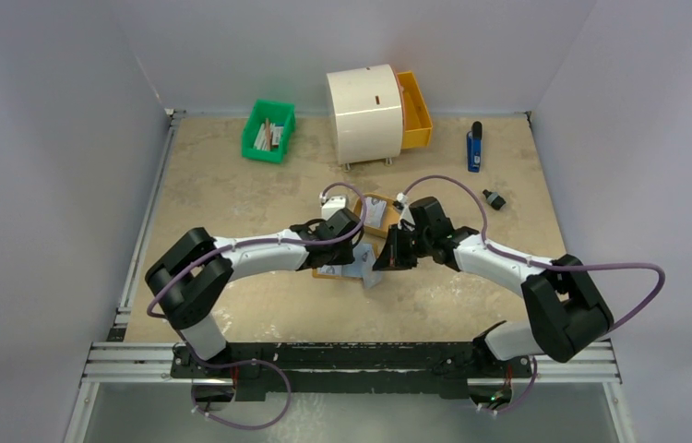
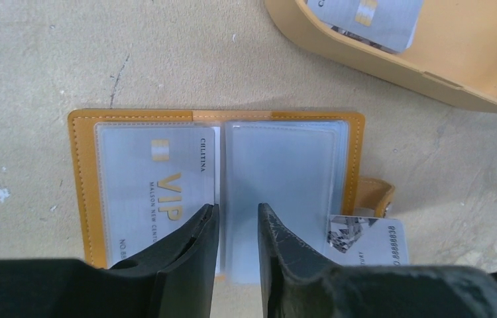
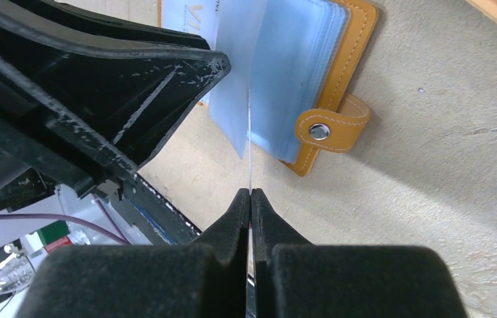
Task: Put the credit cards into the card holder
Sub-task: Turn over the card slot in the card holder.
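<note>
Right gripper (image 3: 251,193) low — pinching credit card (image 2: 365,238).

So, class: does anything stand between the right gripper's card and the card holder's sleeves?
Nothing visible does. The card, pinched in the right gripper, meets the open edge of the card holder; the left gripper sits at a lifted sleeve.

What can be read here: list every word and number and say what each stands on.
"VIP": silver-grey plastic card in the left clear sleeve of the open tan leather card holder.
"CHLITINA", "MAISON NEW CENT" (cut off), "NO.85" (cut off): same card, small print.
"O.8888838", start hidden: second silver card by the holder's snap tab.
Unreadable: third silver card, in the tan oval tray.
</note>
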You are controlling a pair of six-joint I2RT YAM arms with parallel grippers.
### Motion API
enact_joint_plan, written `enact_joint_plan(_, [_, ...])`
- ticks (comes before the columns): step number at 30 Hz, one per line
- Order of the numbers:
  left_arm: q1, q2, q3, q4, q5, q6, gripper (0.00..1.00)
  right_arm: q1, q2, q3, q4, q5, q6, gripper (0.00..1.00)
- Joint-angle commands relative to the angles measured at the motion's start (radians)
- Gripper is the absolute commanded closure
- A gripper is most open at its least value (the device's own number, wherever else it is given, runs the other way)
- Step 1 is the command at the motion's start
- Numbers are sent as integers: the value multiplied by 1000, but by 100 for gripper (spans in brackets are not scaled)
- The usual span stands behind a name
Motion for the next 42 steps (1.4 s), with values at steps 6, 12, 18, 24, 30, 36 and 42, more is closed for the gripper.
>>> enact_joint_plan(6, [-1,-144,10,-44,-33,-27,67,14,-6,59,39,-53,-23,100])
enact_joint_plan(12, [0,-211,6,-71,-76,-36,65,32,25,94,40,-61,-19,100])
enact_joint_plan(18, [0,-252,-8,-77,-105,-33,64,55,82,123,74,-48,6,100])
enact_joint_plan(24, [0,-273,-37,-54,-98,-30,64,68,128,136,113,-47,37,100])
enact_joint_plan(30, [-1,-261,-50,-41,-92,-31,65,93,163,166,115,-42,39,100])
enact_joint_plan(36, [-1,-276,-48,-54,-120,-29,65,117,171,184,116,-33,40,100])
enact_joint_plan(42, [-1,-279,-55,-56,-135,-22,65,118,209,195,89,-16,44,100])
